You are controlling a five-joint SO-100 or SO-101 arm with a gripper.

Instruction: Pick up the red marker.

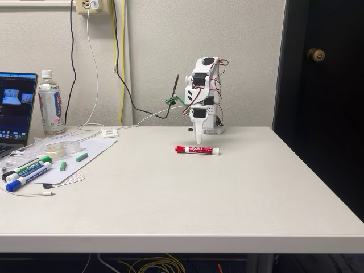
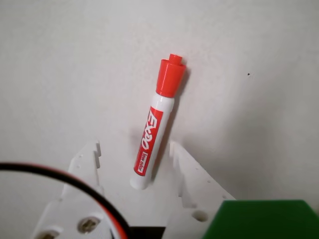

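Two white fingers of my gripper stand spread wide in the wrist view, holding nothing, with the white end of the red marker lying between their tips and its red cap pointing away from me. Seen from the fixed view, my gripper hangs tip-down just behind the red marker, which lies flat on the white table toward the far edge, cap to the left. Well apart at the table's left edge lie a green-capped marker and a blue-capped marker, with a plastic bottle and a laptop behind them.
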